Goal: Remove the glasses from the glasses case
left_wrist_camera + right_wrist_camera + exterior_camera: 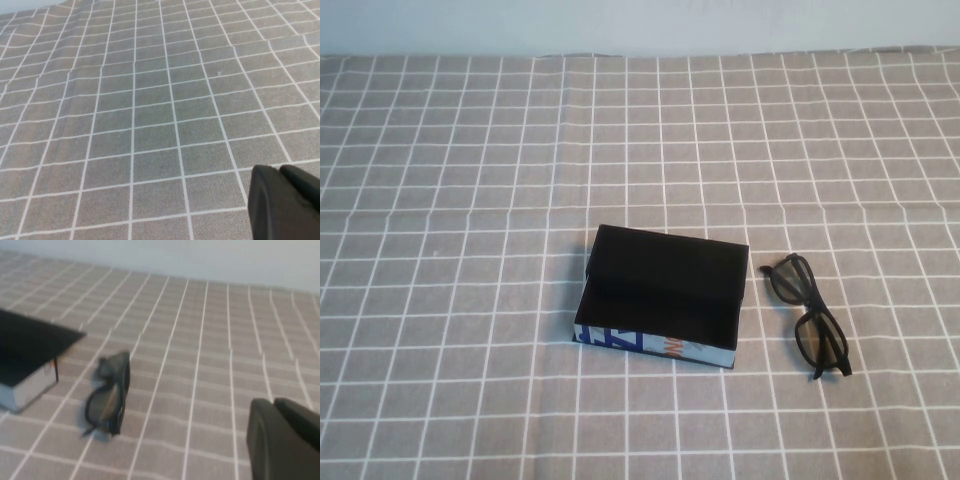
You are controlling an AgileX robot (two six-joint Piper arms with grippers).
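Checked cloth (470, 300): glasses case (665, 300) empty.

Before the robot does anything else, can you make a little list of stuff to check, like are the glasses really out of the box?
1. Glasses out of the case: ok. The glasses lie on the checked cloth, to the right of the glasses case, apart from it.
2. Case open and empty: ok. Its lid stands up and only black lining shows inside.
3. Glasses resting flat, arms folded: ok, as far as the high view shows.
4. Left gripper clear of things: ok, only cloth beneath it.
5. Right gripper holding nothing: ok, the glasses lie apart from it.
6. Jaws open or shut: shut, both grippers.
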